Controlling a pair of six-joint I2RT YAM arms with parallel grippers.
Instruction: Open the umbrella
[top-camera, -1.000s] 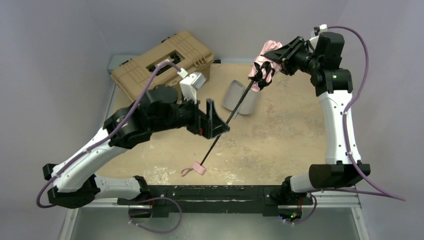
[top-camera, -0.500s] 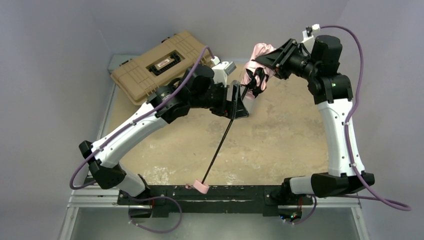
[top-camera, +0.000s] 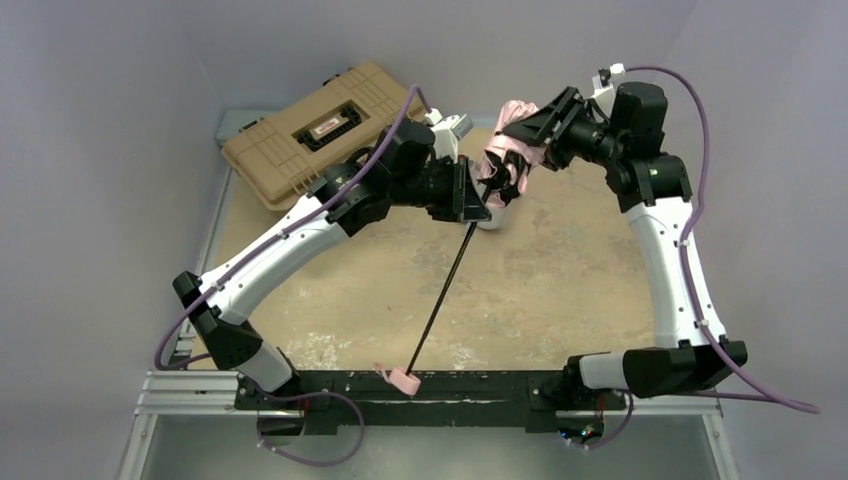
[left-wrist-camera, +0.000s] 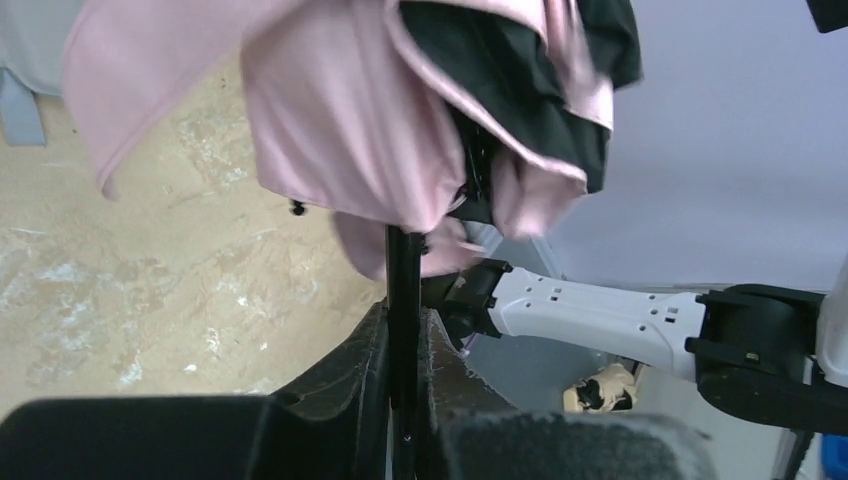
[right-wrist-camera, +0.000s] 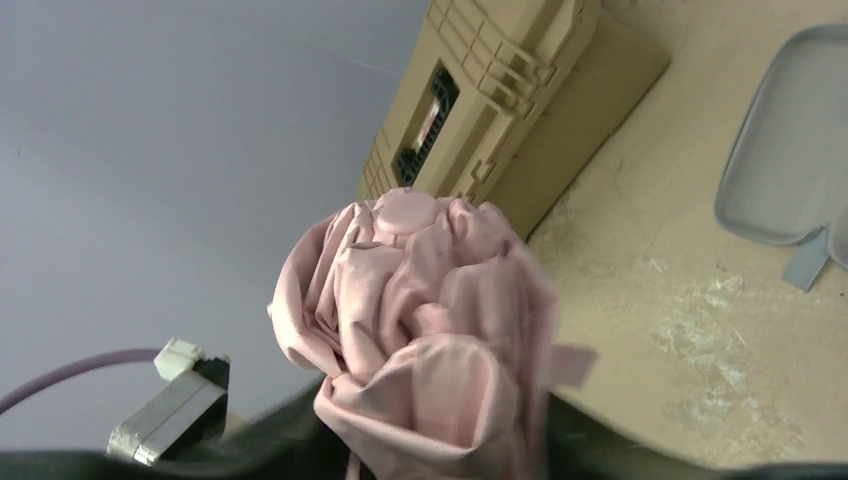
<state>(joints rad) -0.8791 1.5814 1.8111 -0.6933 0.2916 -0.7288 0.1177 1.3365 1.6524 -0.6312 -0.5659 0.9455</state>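
Note:
The umbrella is held tilted above the table. Its crumpled pale pink canopy with black lining is at the back. The thin black shaft slants down to the small pink handle at the near table edge. My left gripper is shut on the shaft just below the canopy, with the fingers pressed against it on both sides. My right gripper stands open, its fingers spread wide. The pink bundle fills the space between them.
A tan hard-shell toolbox lies at the back left, also seen in the right wrist view. A grey lidded container sits on the table under the canopy. Grey walls enclose the sandy tabletop.
My left gripper travelled up the shaft to just under the canopy and shut on it. The right gripper's jaws widened around the fabric. The handle slid toward the near edge.

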